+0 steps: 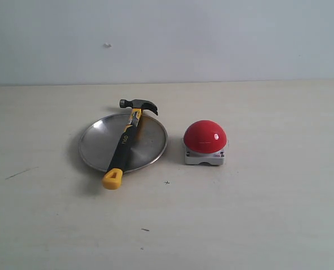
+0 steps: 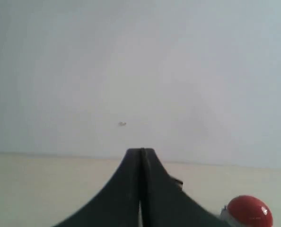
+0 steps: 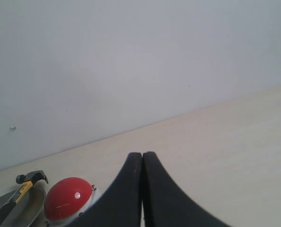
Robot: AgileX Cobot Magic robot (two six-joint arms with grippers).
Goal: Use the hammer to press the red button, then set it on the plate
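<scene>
Hammer lies across the plate, left of the red button; left gripper and right gripper jaws closed, empty, so the task looks finished.

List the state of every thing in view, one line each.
hammer: lying across the plate, head past its far rim, yellow end past the near rim.
plate: flat, bearing the hammer.
red button: apart from the plate, untouched.
left gripper: shut, empty.
right gripper: shut, empty.
</scene>
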